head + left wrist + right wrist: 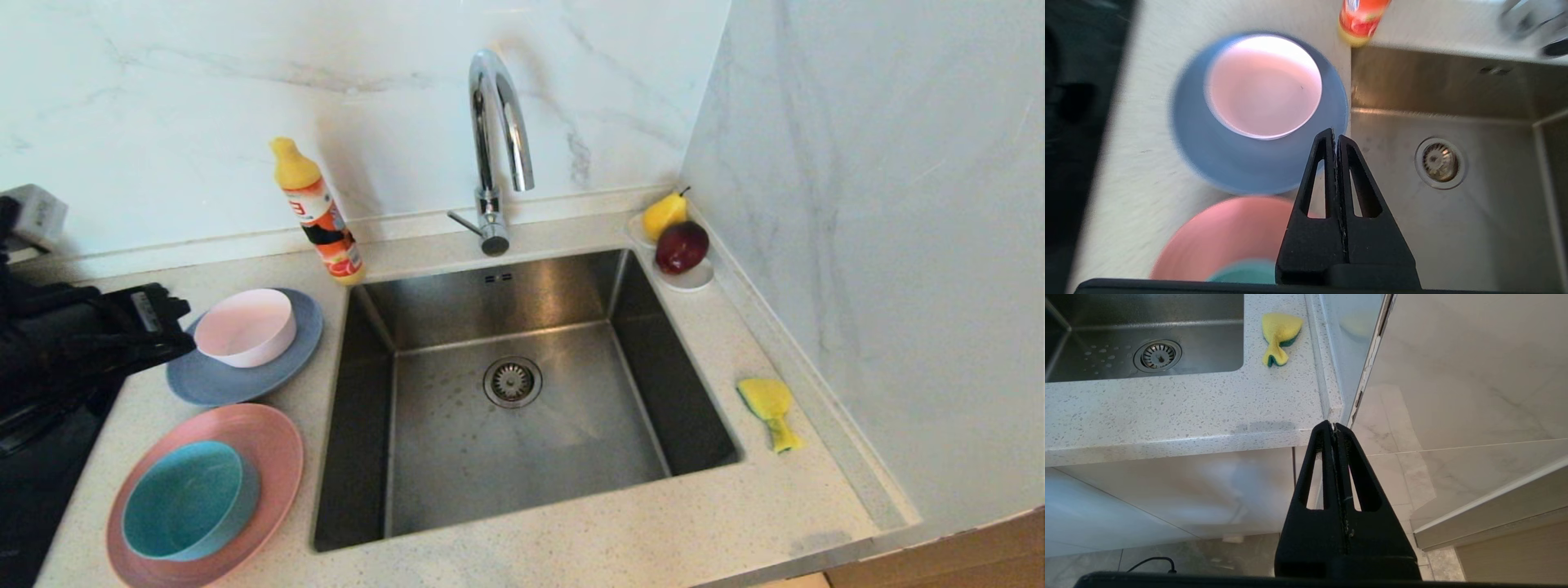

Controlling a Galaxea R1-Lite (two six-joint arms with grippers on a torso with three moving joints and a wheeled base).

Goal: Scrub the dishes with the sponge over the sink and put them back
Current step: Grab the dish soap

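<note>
- Head view: a steel sink (522,392) is set in a speckled counter (653,523), with nothing in it but its round drain (512,381); a chrome tap (498,147) arches over its back edge.
- Left of the sink, a pale pink bowl (246,327) sits on a grey-blue plate (245,376), and nearer the camera a teal bowl (188,500) sits on a pink plate (269,441).
- A soap bottle (318,212) stands at the sink's back left corner.
- A white saucer (690,280) in the back right corner holds a pear (663,214) and a red apple (682,246).
- The yellow sponge (770,408) lies on the counter right of the sink.
- The left gripper (163,327) hangs at the grey-blue plate's left edge.
- Left wrist view: the left gripper's fingers are pressed together, holding nothing, above the plate's rim beside the sink.
- Right wrist view: only here, the right gripper (1334,424) shows, fingers together and empty, at the counter's front right corner, well apart from the sponge.
</note>
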